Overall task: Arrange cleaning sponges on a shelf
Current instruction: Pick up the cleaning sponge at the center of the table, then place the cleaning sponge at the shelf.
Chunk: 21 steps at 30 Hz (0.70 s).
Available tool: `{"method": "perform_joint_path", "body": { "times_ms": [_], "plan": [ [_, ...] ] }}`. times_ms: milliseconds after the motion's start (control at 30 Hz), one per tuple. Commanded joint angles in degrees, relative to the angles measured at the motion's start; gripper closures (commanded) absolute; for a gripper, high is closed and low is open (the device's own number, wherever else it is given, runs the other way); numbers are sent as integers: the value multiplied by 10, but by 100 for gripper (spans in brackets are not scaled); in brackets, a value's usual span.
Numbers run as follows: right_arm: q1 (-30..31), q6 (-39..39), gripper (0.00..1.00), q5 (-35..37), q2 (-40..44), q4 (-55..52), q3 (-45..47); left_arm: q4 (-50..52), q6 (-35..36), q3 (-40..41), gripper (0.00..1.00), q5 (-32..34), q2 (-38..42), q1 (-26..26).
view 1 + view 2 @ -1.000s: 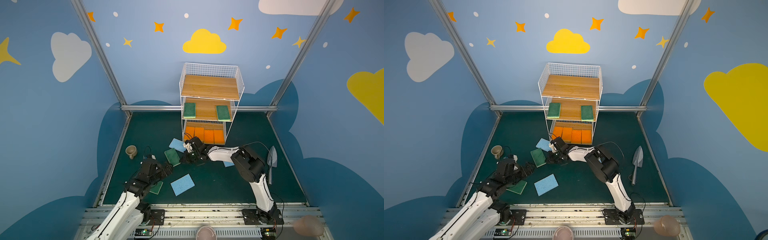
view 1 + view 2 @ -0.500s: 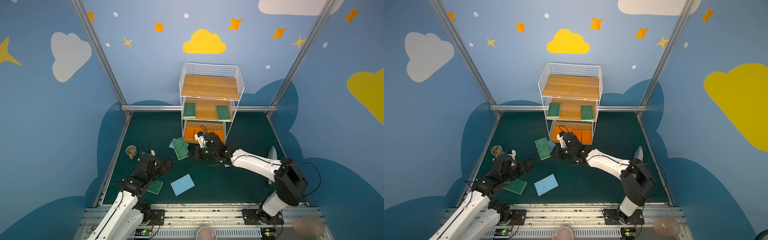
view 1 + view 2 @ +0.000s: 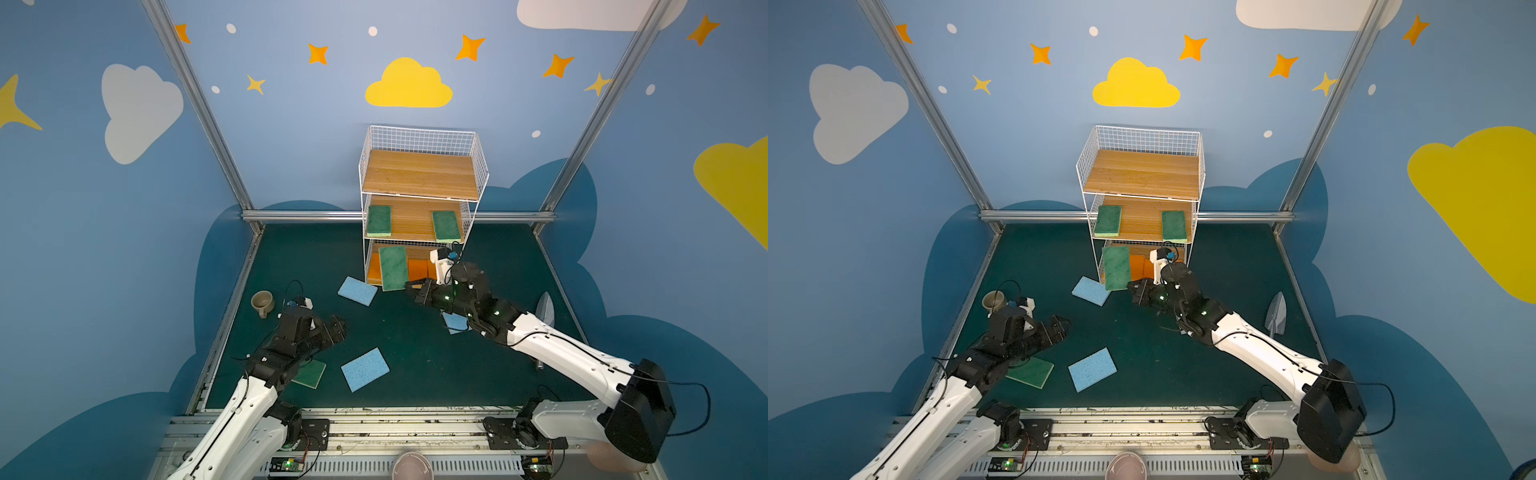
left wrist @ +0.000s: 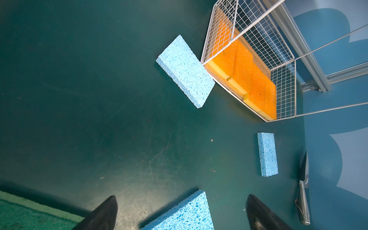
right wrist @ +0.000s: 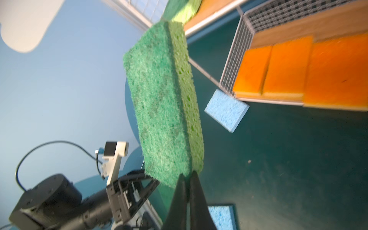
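Note:
My right gripper (image 3: 409,286) (image 3: 1131,286) (image 5: 188,175) is shut on the end of a dark green sponge (image 3: 393,268) (image 3: 1116,267) (image 5: 159,99), held up in front of the shelf's (image 3: 419,187) (image 3: 1142,183) bottom tier. Orange sponges (image 3: 417,269) (image 4: 253,83) fill that tier, and two green sponges (image 3: 379,220) (image 3: 445,224) lie on the middle tier. Three blue sponges (image 3: 357,291) (image 3: 365,369) (image 3: 455,322) lie on the floor. My left gripper (image 3: 338,326) (image 3: 1061,326) (image 4: 182,198) is open and empty above the floor, with another green sponge (image 3: 309,372) under its arm.
A beige cup (image 3: 262,302) stands near the left wall. A grey trowel (image 3: 544,309) (image 4: 303,191) lies near the right wall. The top plank of the shelf holds nothing. Metal frame rails edge the green floor.
My right gripper has lifted the green sponge off the floor and carried it up toward the shelf's front. The right arm stretched out. The left arm barely moved.

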<state>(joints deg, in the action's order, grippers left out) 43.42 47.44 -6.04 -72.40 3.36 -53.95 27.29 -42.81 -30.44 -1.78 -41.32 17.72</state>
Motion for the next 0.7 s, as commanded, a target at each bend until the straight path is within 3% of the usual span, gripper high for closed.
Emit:
{"method": "perform_joint_path", "body": {
  "times_ms": [0,667],
  "plan": [
    [-22,-15,100,24,10,29,-3,-7,12,-12,0,-9,-2,-1],
    [-99,11,100,-78,-82,79,-96,-21,16,-8,0,-16,-15,-2]
  ]
}}
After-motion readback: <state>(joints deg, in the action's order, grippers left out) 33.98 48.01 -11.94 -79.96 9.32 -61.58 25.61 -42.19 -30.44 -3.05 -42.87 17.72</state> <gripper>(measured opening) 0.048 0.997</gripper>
